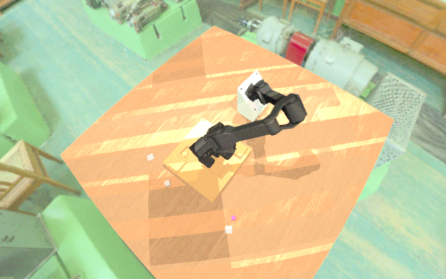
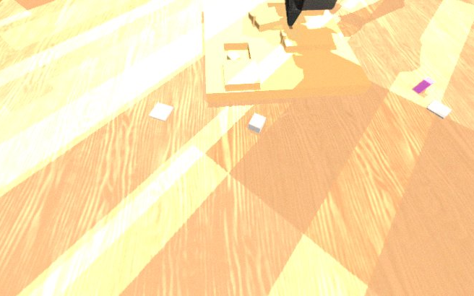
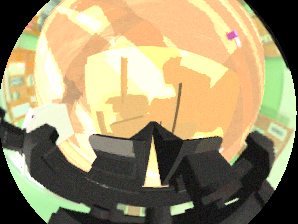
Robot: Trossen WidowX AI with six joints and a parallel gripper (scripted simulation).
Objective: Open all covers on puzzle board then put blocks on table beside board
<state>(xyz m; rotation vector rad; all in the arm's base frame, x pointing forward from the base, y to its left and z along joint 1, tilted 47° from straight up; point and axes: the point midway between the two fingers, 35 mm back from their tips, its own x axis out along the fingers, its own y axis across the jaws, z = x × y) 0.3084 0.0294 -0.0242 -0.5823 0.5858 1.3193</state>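
Observation:
The tan puzzle board (image 1: 212,192) (image 2: 327,75) lies under the arm. A cover (image 2: 241,76) sits beside an uncovered square well (image 2: 239,61) with a small pale patch inside; I cannot tell whether it is a block or light. Two more raised covers (image 2: 267,19) (image 2: 314,40) sit farther back, partly in shadow. A magenta block (image 1: 233,218) (image 2: 423,85) (image 3: 232,35) rests on the table clear of the board. My gripper (image 2: 290,24) (image 3: 153,125) is shut and empty, low over the board's rear part; it hides some covers and wells in the top view.
Three small white pieces rest on the table off the board: one (image 1: 150,157) (image 2: 161,111), another (image 1: 167,182) (image 2: 256,123), and one (image 1: 228,229) (image 2: 438,109) near the magenta block. The arm's white base plate (image 1: 249,107) stands behind the board. Strong light stripes and shadows blur edges.

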